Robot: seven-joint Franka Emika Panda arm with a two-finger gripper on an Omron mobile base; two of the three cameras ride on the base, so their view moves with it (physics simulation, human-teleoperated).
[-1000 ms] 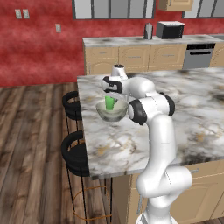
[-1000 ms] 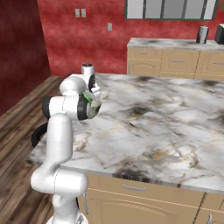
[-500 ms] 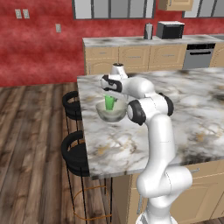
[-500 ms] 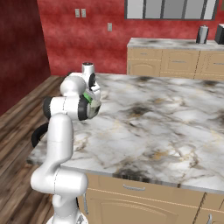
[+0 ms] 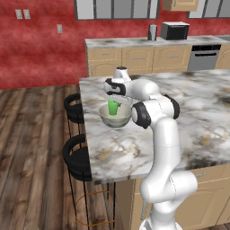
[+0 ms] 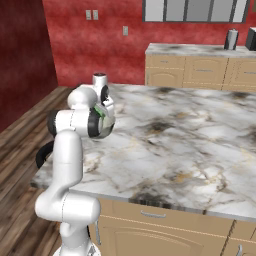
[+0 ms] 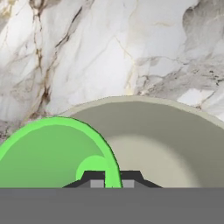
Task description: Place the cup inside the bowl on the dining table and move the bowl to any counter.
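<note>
The bright green cup (image 5: 112, 107) stands upright inside the grey-beige bowl (image 5: 115, 118), which rests near the left edge of the marble dining table (image 5: 193, 117). My gripper (image 5: 113, 98) reaches down from above and is shut on the cup's rim. In the hand view the cup (image 7: 48, 153) fills the lower left, its rim pinched at the gripper (image 7: 111, 178), with the bowl's pale inside (image 7: 175, 144) around it and the table (image 7: 109, 52) beyond. From the right base view the arm hides most of the bowl (image 6: 106, 126), and a sliver of the cup (image 6: 101, 112) shows.
Two black round stools (image 5: 74, 104) (image 5: 79, 157) stand along the table's left side. The counter (image 5: 130, 42) on light wood cabinets runs along the red back wall, carrying a microwave (image 5: 175, 30) and a metal canister (image 5: 152, 32). Wooden floor lies to the left.
</note>
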